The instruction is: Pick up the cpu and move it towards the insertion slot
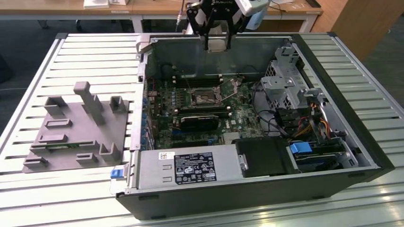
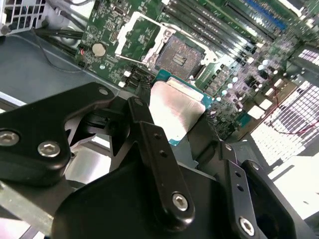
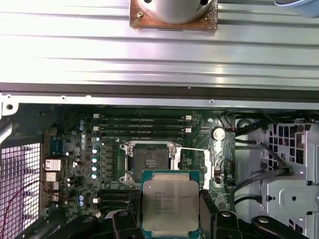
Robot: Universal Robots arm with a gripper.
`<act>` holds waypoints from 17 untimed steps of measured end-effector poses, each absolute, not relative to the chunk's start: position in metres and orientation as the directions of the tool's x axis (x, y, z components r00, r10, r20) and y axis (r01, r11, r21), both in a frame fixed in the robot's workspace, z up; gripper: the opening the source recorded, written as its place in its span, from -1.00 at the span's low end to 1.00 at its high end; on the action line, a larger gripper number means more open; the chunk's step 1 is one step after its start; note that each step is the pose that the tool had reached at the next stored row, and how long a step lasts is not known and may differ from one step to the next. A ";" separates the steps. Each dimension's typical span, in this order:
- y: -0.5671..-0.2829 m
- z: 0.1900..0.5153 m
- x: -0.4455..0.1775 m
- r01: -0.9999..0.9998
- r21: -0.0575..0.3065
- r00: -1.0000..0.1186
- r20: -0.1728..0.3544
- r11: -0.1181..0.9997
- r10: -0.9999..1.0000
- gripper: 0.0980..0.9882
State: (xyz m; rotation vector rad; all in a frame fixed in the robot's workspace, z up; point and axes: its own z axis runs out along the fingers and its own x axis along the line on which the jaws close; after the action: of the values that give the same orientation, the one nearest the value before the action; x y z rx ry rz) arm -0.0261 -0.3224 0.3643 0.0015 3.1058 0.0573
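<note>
The cpu (image 3: 170, 204) is off its rest and held in the gripper (image 3: 170, 219): in both wrist views the black fingers (image 2: 158, 164) bracket the chip's opposite edges, its silvery top (image 2: 172, 110) facing the camera and its thin green rim showing at the sides. So the pick-up looks done, and the carry is well along. In the first wrist view the chip hangs above the motherboard (image 3: 79, 149), just short of the insertion slot (image 3: 149, 162), whose square black socket lies open with its shiny metal bracket swung aside toward the coin cell. The chip's near edge overlaps the socket frame in that picture but its body does not yet sit over the socket, so a last stretch of travel seems to remain, and height above the board cannot be judged. In the exterior view the gripper (image 1: 216, 43) hangs over the far wall of the open computer case (image 1: 353, 118), the socket (image 1: 206, 97) below and nearer the camera. The grey plastic fixture (image 1: 79, 127) lies outside the case on the slatted tabletop (image 1: 88, 52), at the exterior view's left, well apart from the gripper.
</note>
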 end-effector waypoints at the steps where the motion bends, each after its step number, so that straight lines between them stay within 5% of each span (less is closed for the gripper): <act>1: -0.321 0.364 -0.026 0.001 0.037 -0.999 -0.035 0.999 0.002 0.00; 17: -0.311 0.357 -0.026 0.002 0.035 -0.999 -0.032 0.999 0.003 0.00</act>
State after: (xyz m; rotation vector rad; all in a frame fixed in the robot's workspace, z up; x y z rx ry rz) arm -0.0261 -0.3113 0.3573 0.0038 3.1087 0.0543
